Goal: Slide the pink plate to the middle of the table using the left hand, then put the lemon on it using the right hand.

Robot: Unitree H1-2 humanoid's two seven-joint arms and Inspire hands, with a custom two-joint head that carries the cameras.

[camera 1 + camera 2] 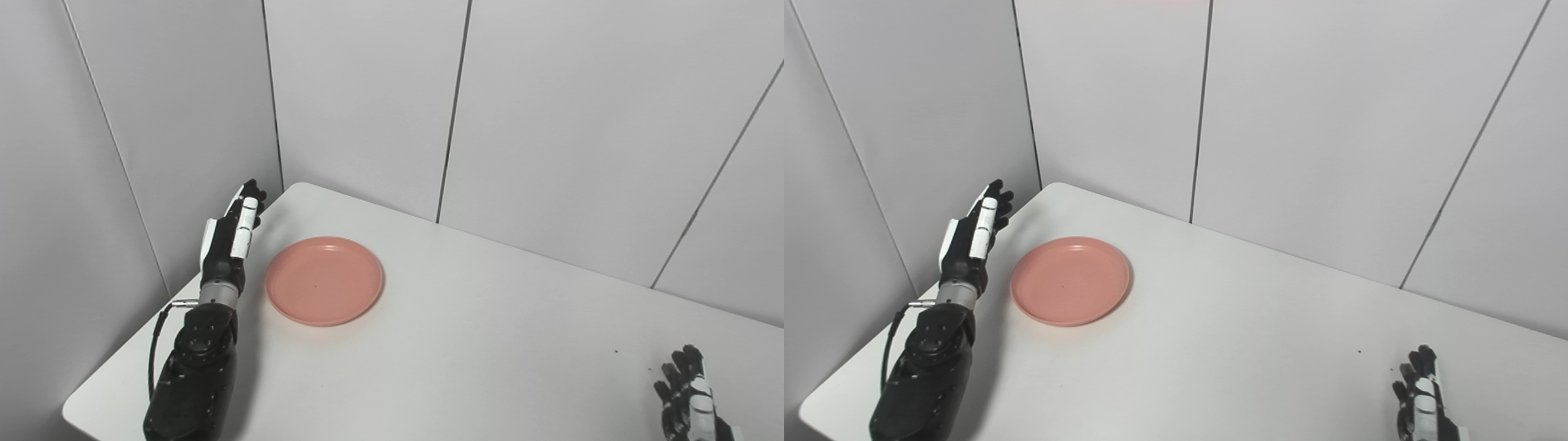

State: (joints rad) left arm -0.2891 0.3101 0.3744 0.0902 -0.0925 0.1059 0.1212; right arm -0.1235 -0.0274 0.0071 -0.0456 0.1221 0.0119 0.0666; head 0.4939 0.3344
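The white desk (490, 343) fills most of what I see, running from the corner where the pale wall panels (361, 92) meet down toward my body, its surface plain apart from a few tiny dark specks near its right side. On it, toward the left and far part, lies the pink plate (324, 280), flat and upright on its base, with nothing on it and a raised rim all round. My left arm (195, 373) comes up along the desk's left edge, dark and bulky, with a thin cable looping at the wrist. My left hand (231, 239) is raised just beside the plate's left rim, apart from it, fingers stretched out together and pointing toward the far corner, grasping nothing. My right hand (1421, 392) sits low at the near right of the desk, well apart from the plate, fingers extended and slightly spread; it appears to hold nothing, though the picture's lower edge cuts off the palm, so I cannot be fully sure. I cannot see the lemon in either view.
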